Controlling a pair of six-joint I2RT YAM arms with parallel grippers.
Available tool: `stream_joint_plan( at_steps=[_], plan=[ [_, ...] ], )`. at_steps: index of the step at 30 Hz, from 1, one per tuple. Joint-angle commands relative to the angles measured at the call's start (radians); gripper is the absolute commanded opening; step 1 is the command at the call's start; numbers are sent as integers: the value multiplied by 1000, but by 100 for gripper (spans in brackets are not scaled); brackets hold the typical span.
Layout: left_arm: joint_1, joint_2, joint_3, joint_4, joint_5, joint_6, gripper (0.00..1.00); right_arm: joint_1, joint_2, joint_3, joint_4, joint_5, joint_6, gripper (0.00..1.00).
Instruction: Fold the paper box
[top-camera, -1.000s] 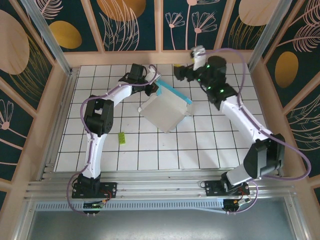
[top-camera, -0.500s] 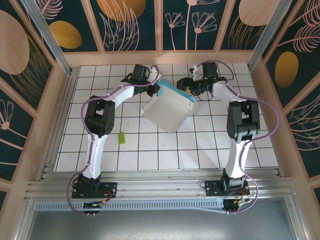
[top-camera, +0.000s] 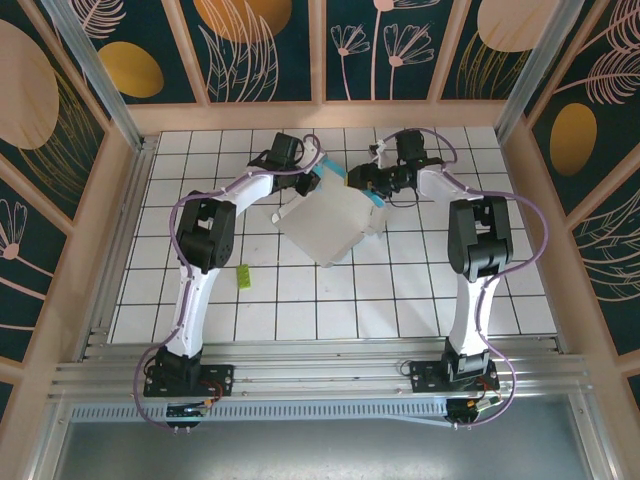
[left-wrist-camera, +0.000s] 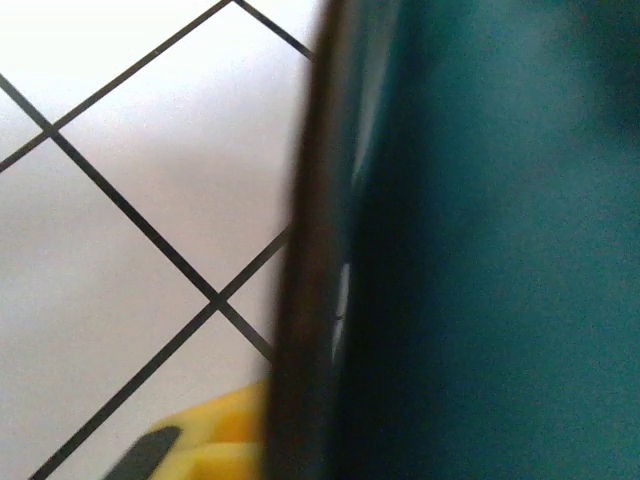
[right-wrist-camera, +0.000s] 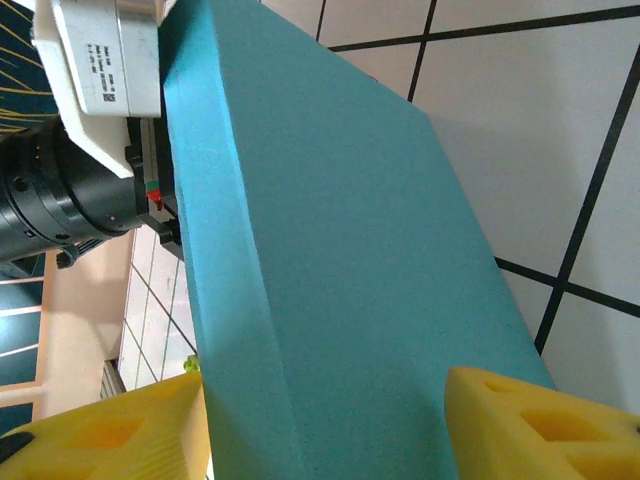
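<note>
The paper box (top-camera: 322, 222) lies at the back middle of the tiled table, whitish-grey face up, with a cyan edge along its far side. My left gripper (top-camera: 311, 181) sits at the box's far-left corner. In the left wrist view the dark teal card (left-wrist-camera: 500, 240) runs down beside one yellow finger (left-wrist-camera: 215, 445), so this gripper looks shut on it. My right gripper (top-camera: 363, 180) is at the far edge, just right of the left one. It is open (right-wrist-camera: 325, 430), and the teal panel (right-wrist-camera: 340, 260) passes between its yellow fingers (right-wrist-camera: 540, 420).
A small yellow-green scrap (top-camera: 243, 277) lies on the tiles left of centre, nearer the front. Wooden walls (top-camera: 320, 115) close in the back and sides of the table. The left arm's wrist body (right-wrist-camera: 70, 180) shows just beyond the panel in the right wrist view.
The right arm has swung in from the back right to the box's far edge, and its jaws have narrowed around the panel. The left gripper has stayed at its corner. The box shifted slightly.
</note>
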Motion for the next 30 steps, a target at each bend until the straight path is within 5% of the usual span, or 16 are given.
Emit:
stream_joint_plan(
  at_steps=[1,8,11,13,20,25,30],
  plan=[
    [-9,43,23,-27,-57,8,7,12,14,14,-35,0,-28,61],
    [-13,57,19,26,-62,-11,0,24,34,22,-35,-3,-22,56],
    [-15,61,15,31,-43,-13,16,31,36,29,-36,-2,-22,56],
    [-16,66,14,31,-50,-11,17,34,38,34,-40,0,-23,56],
    [-16,71,7,37,-68,-17,0,45,38,49,-56,8,-33,56],
    [-16,28,-36,88,-42,-22,28,53,36,67,-89,36,-63,56],
    [-16,-1,-47,105,-76,-14,30,55,27,76,-104,55,-87,54]
  ],
)
